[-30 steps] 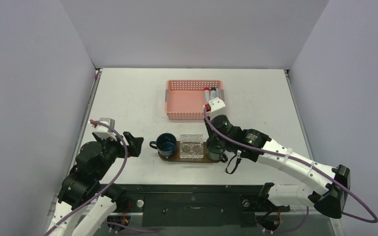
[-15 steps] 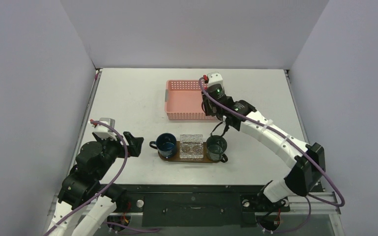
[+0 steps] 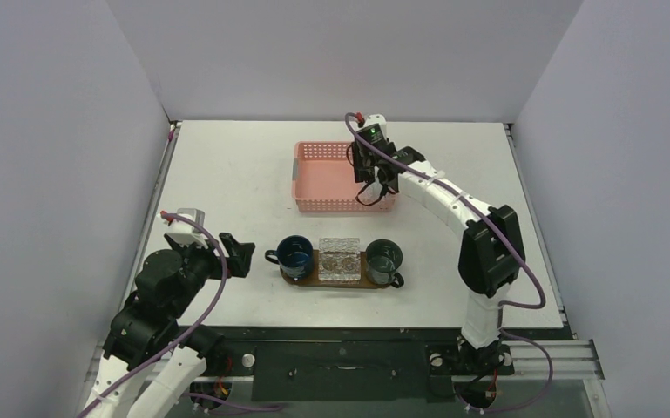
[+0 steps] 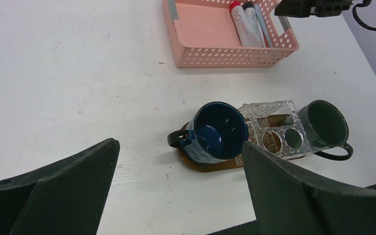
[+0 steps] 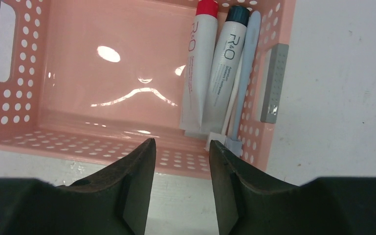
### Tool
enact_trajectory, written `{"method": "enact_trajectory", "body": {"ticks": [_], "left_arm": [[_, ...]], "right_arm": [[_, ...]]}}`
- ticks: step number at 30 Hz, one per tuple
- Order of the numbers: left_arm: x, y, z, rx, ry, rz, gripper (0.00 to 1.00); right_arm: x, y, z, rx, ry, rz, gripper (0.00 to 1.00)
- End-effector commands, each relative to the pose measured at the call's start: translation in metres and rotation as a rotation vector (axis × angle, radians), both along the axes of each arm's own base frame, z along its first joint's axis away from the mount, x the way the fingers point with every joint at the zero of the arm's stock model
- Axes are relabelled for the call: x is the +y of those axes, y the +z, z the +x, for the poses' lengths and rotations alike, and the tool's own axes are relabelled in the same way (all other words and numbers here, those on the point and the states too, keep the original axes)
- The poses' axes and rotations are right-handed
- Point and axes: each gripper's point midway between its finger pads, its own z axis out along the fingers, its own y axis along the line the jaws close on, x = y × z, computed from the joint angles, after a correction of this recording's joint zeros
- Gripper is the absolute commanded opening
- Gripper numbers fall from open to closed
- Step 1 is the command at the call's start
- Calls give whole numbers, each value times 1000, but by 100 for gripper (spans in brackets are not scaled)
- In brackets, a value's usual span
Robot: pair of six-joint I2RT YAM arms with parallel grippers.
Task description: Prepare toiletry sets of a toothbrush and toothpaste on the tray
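The tray (image 3: 307,277) is a dark brown oval board near the front. It carries a blue mug (image 3: 296,253), a clear holder (image 3: 340,259) and a green mug (image 3: 383,259). It also shows in the left wrist view (image 4: 210,167). Two white toothpaste tubes, one red-capped (image 5: 198,68) and one dark-capped (image 5: 226,73), lie beside a light blue toothbrush (image 5: 246,68) at the right end of the pink basket (image 5: 78,143). My right gripper (image 5: 181,143) hovers open and empty above the basket's near wall (image 3: 314,206). My left gripper (image 4: 176,142) is open and empty, left of the tray.
The pink basket (image 4: 225,58) stands behind the tray in mid-table. The right arm (image 3: 453,196) stretches from the right front to the basket. Grey walls close in the table on three sides.
My right gripper has moved away from the green mug on the tray, back and down to the right end of the pink basket. The left arm has not moved.
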Motion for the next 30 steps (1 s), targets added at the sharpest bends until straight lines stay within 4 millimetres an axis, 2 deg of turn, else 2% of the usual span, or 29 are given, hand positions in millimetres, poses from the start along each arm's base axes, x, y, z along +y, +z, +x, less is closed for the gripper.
{"method": "enact_trajectory", "body": {"ticks": [1,2,3,4,5,6,9,10,11,13,14,17,30], "left_arm": [[-1,11,8,-46,8,-7,96],[0,10,8,-45,9,-6,96],[0,11,8,-45,9,-6,96],[0,10,8,-46,9,-6,96],[0,10,8,-45,9,-5,96],[0,11,8,-46,12,-6,96],[0,11,8,-46,13,-5,96],[1,11,8,-47,14,-4,96],[1,10,8,-46,15,-4,96],[1,11,8,-48,18,-4,96],[1,11,8,-49,18,-5,96],[2,10,8,-46,20,-3,96],[2,9,10,-42,24,1,96]], "right_arm": [[10,13,28,-33,-23,80,41],[11,2,31,-13,-23,76,41],[10,3,37,-15,-29,79,41],[9,-7,41,3,-39,73,41],[10,-6,45,1,-42,78,41],[9,-17,49,20,-47,72,41],[11,-23,60,29,-58,74,41],[10,-33,63,43,-63,67,41],[11,-31,66,40,-67,71,41],[12,-47,72,65,-73,63,41],[13,-46,75,64,-75,67,41],[12,-62,81,90,-83,53,41],[2,-92,95,141,-112,34,41]]}}
